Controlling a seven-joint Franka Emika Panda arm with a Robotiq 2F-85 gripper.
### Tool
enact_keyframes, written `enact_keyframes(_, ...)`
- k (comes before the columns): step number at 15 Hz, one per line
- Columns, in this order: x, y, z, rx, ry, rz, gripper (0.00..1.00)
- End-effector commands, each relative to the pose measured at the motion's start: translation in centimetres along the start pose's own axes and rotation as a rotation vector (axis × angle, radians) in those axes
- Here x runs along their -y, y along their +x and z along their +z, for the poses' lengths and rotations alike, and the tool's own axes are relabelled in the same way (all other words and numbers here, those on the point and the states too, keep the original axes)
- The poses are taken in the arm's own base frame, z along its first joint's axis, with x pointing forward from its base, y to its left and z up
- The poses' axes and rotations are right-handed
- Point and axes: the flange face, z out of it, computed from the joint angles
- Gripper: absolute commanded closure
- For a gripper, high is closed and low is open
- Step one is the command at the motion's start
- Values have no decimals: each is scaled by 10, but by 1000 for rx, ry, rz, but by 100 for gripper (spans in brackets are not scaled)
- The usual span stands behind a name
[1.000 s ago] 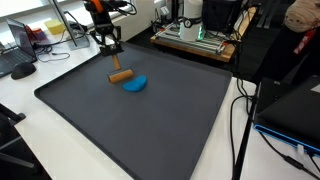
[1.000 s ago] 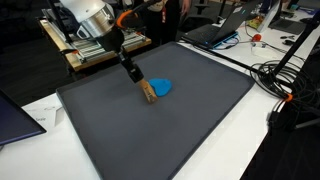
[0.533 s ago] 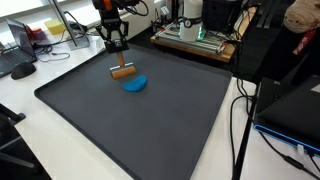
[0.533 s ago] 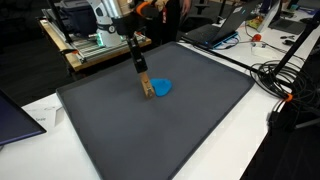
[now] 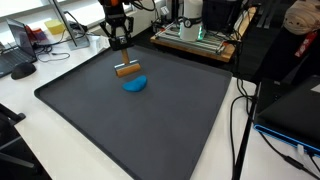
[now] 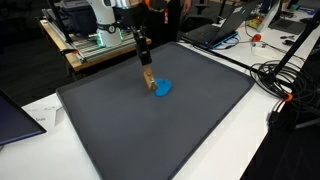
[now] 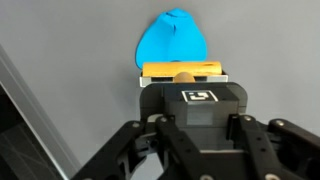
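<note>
In an exterior view, gripper [image 5: 123, 61] clamped on a wooden roller [image 5: 127, 70] beside a blue disc [image 5: 134, 84] on a dark mat [image 5: 150, 130], in an exterior view, roller [image 6: 147, 77] hanging upright at the disc's [image 6: 161, 88] edge, wrist view, roller [image 7: 183, 70] crosswise past part-open fingers, disc [image 7: 172, 42] beyond.

Bright, even overhead room light in both exterior views. Soft, faint shadows on dark mat [image 5: 150, 120]. Wrist view sharp at centre, tool [image 7: 183, 78] body dark, slightly blurred near lens.
</note>
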Motion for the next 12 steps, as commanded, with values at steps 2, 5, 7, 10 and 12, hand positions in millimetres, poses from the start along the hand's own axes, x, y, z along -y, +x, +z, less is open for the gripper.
enact_keyframes(2,0,0,0,0,-1,0,78)
enact_keyframes(5,2,-9,-12,-48,44,-14,78)
enact_keyframes(7,-1,-19,-22,-65,57,-36,78)
enact_keyframes(10,-7,-37,-31,-83,42,-74,78)
enact_keyframes(12,-9,-50,-36,-85,52,-79,78)
